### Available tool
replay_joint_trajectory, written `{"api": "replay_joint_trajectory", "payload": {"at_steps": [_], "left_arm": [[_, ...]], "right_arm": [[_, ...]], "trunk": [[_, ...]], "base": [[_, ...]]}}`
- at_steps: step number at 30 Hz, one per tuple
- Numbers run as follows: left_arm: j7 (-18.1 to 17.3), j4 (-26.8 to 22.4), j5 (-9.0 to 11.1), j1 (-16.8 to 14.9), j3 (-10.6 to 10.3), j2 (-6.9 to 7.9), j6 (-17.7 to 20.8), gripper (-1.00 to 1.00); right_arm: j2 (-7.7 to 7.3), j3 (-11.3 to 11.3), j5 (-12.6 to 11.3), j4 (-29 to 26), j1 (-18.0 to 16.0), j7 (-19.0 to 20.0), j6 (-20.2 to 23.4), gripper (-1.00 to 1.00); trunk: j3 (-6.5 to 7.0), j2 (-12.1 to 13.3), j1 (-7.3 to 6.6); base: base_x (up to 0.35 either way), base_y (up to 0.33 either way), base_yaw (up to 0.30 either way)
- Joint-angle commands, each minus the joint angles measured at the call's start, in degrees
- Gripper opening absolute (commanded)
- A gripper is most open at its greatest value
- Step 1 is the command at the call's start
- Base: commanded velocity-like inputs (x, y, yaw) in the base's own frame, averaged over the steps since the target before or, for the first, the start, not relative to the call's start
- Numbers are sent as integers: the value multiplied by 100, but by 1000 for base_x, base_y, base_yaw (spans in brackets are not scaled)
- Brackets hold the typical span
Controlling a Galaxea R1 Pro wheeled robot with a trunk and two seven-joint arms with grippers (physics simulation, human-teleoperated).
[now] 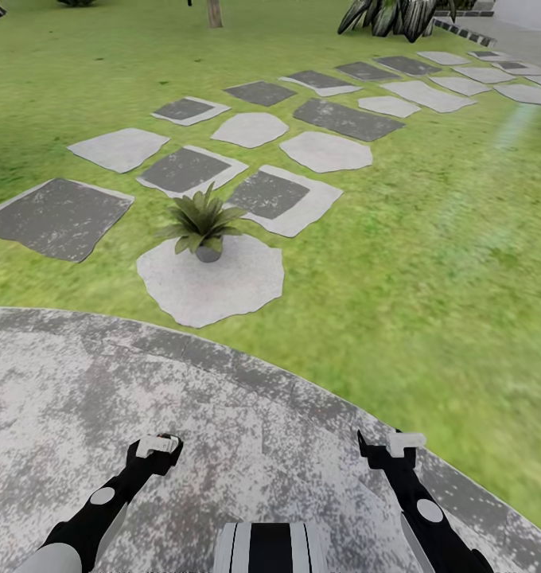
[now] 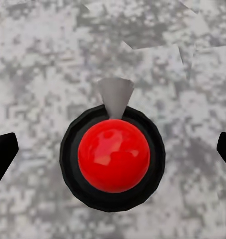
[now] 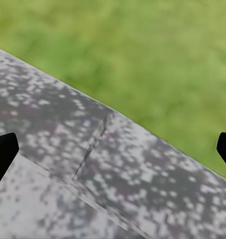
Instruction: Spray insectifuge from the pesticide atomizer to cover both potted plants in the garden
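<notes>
left gripper (image 2: 113,149) spread wide directly above the pesticide atomizer (image 2: 113,154) on patio (image 2: 38,55)

A dark spiky-leaved plant clump (image 1: 398,16) and a brown tree trunk (image 1: 215,13) are seen at the lawn's far edge, near a pale paved strip (image 1: 525,32).

open patio (image 1: 79,398) ahead, potted plant (image 1: 200,224) beyond – left
</notes>
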Motion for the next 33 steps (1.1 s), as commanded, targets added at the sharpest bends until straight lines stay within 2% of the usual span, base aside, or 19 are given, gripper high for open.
{"api": "replay_joint_trajectory", "payload": {"at_steps": [1, 33], "left_arm": [[-34, 3, -58, -3, 48, -4, -24, 100], [-34, 4, -58, -3, 61, -4, -27, 100]], "right_arm": [[-1, 1, 2, 3, -2, -3, -16, 100], [-1, 3, 2, 10, -2, -3, -16, 100]], "trunk": [[-3, -1, -1], [39, -1, -1]], "base": [[-42, 0, 0], [-19, 0, 0]]}}
